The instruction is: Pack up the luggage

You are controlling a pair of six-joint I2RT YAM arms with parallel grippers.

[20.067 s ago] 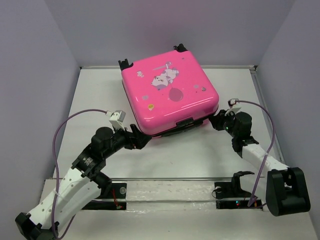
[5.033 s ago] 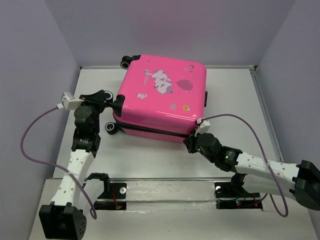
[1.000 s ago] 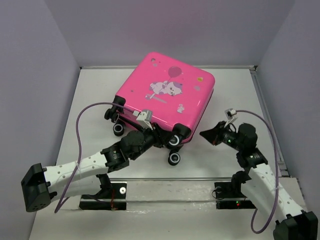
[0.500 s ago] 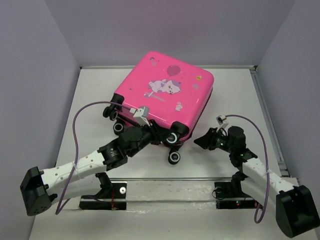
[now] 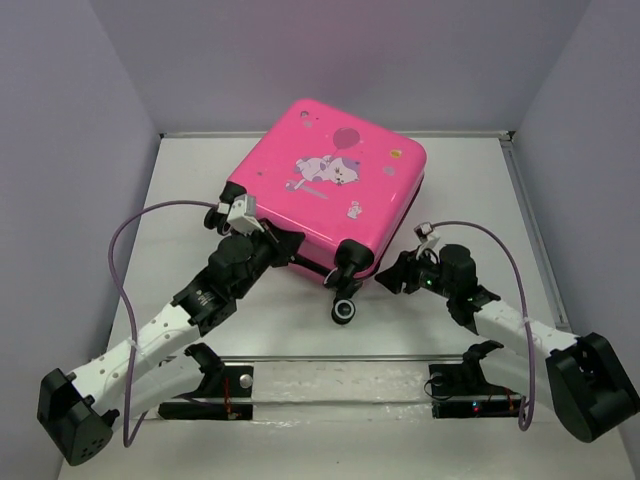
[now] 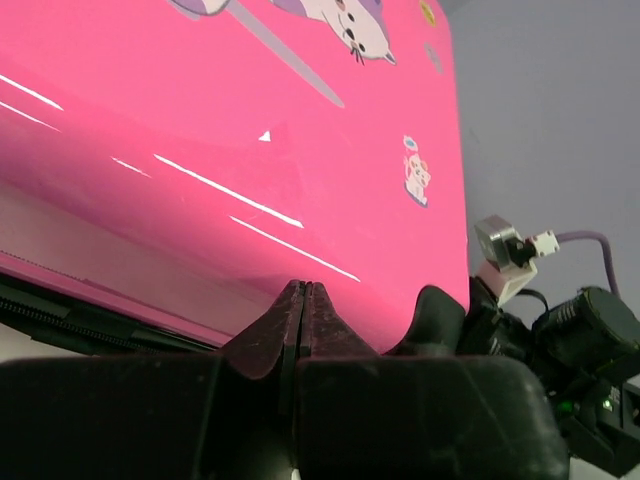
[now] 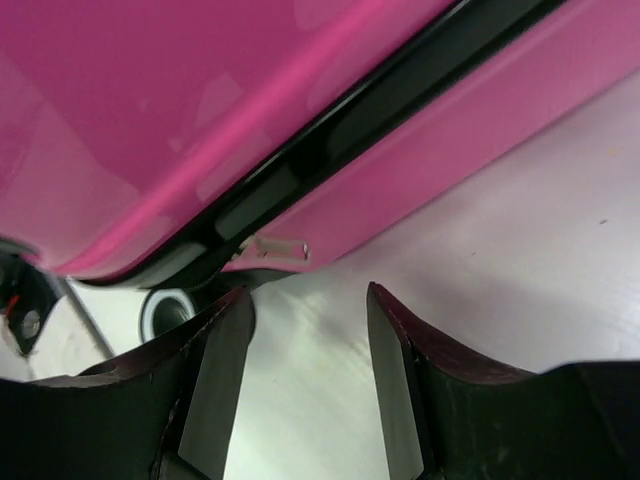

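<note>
- At the left gripper [image 5: 287,243] [image 6: 303,294]: pinched fully together, gripping nothing.
- Just ahead of its tips: the near-left side of the suitcase [image 5: 330,190] [image 6: 250,120], pink lid above and black zip band below; cannot tell whether touching.
- At the right gripper [image 5: 390,278] [image 7: 306,293]: parted to a middling gap, gripping nothing.
- Between and just beyond its fingers [image 7: 225,340], in the right wrist view: bare table [image 7: 500,250], then a small pale tab [image 7: 275,247] hanging at the black zip seam [image 7: 350,120] of the suitcase [image 7: 150,100].
- To the left of that tab: one white-hubbed wheel [image 7: 165,310] under the suitcase edge.
- From above: suitcase closed, lying flat, cartoon print [image 5: 325,172] up, at the middle and far part of the table [image 5: 470,190], one corner turned toward the arms.
- Along its near-left edge: black wheels, one at the left corner [image 5: 215,215], one sticking out at the near corner [image 5: 345,311].
- On either side of that near corner: left gripper on the left, right gripper on the right.
- Behind each wrist: a purple cable, looping wide on the left [image 5: 125,255], arching on the right [image 5: 500,235].
</note>
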